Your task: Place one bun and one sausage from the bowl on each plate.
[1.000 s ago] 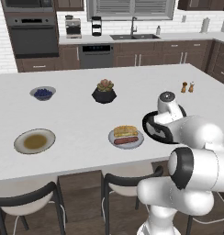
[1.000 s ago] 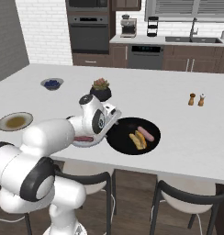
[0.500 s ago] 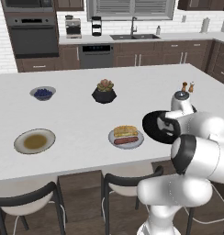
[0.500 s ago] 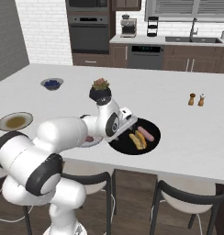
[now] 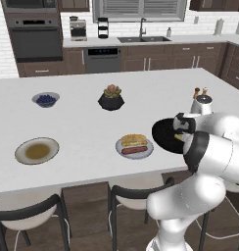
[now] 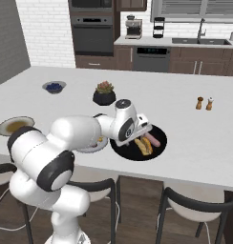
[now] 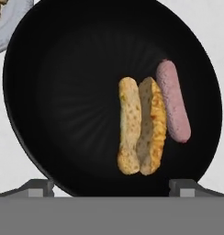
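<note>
The black bowl (image 7: 68,92) lies right under my gripper (image 7: 111,187), whose fingertips (image 7: 38,186) stand wide apart and open with nothing between them. In the bowl a golden bun (image 7: 140,126) lies beside a reddish sausage (image 7: 173,101). From the right base view the hand hovers over the bowl (image 6: 125,150), above the bun (image 6: 143,146) and sausage (image 6: 153,139). Left of the bowl (image 5: 163,132) the light grey plate (image 5: 147,152) carries a bun (image 5: 133,139) and a sausage (image 5: 132,149). The olive-centred plate (image 5: 37,150) at the left holds nothing.
At the back of the counter stand a small grey bowl of blue berries (image 5: 45,99) and a black plant pot (image 5: 111,98). Salt and pepper shakers (image 6: 204,103) are at the right. Dark chairs (image 5: 136,196) line the counter's near edge.
My arm has swung right, from above the grey plate to above the black bowl. The gripper stays open.
</note>
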